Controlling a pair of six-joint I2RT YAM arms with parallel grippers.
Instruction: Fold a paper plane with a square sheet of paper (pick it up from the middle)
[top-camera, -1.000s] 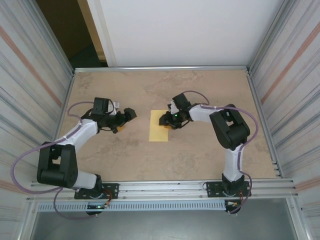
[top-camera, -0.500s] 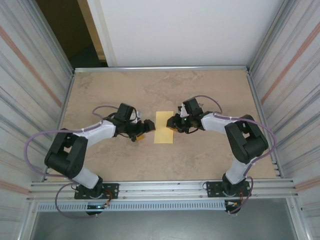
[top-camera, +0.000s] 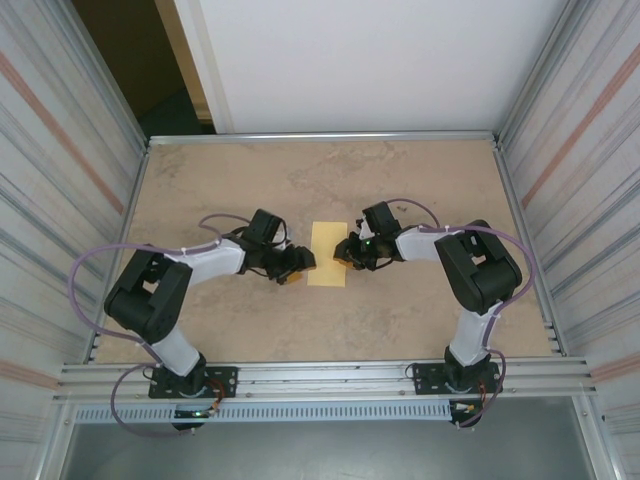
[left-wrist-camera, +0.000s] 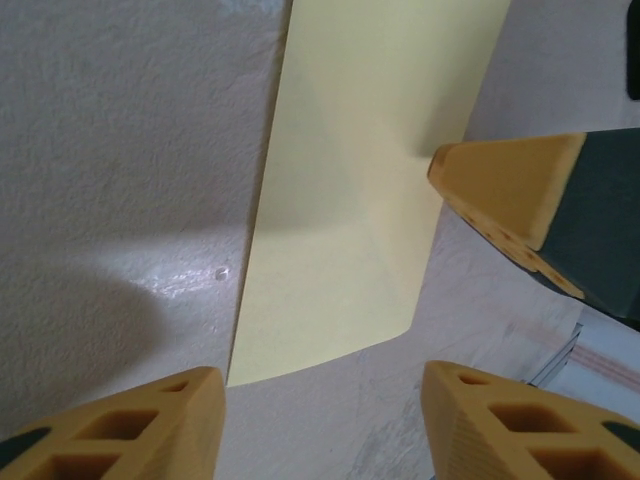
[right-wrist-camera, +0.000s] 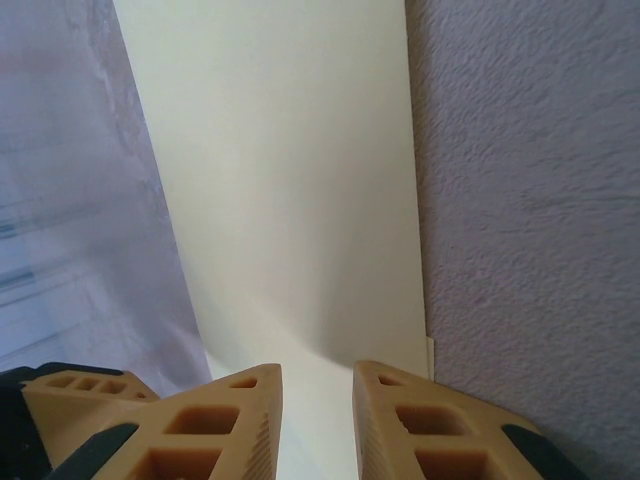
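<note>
The square sheet of paper (top-camera: 327, 256) looks flimsy and slippery, best pinched mid-edge; left gripper (top-camera: 304, 262) is spread, right gripper (top-camera: 344, 251) narrowly parted.

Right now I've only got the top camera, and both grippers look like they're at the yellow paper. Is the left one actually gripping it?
Observer: No. The left wrist view shows the left gripper open, with the square sheet of paper lying just ahead of the gap, not between the fingers.
Operator: And the right one?
Observer: In the right wrist view the right gripper has its fingers close together with a narrow gap between them, and the paper shows through that gap.
Operator: Is it touching the sheet?
Observer: From the left wrist view one of its fingertips sits at the sheet's far long edge; whether it presses down I cannot tell.
</note>
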